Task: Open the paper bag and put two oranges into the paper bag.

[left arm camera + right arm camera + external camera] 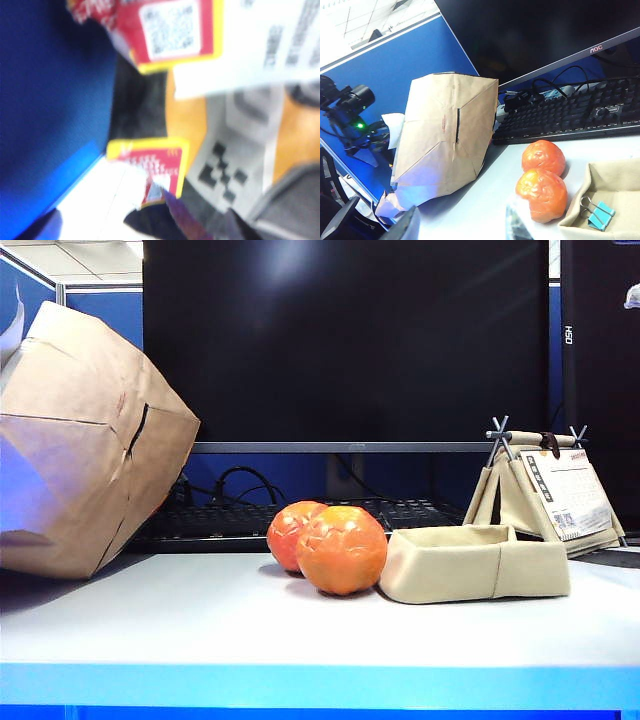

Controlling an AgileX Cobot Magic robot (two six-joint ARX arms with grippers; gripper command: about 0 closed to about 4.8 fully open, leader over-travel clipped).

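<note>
Your paper bag [85, 445] lay tipped on its side at the left end of the bench [300, 625], its folded bottom facing the two oranges [341, 550], which sat touching each other near the middle, just beside a low beige fabric tray [475, 565]. A blue binder clip [598, 212] lay inside that tray. Your left gripper [355, 107] was behind the bag, close against its printed side and the white receipt [260, 45]; the blurred close-up showed its fingertips at the bottom edge, standing wide apart. Your right gripper [460, 227] hung back above the bench, its fingers [402, 227] partly spread and holding nothing.
</note>
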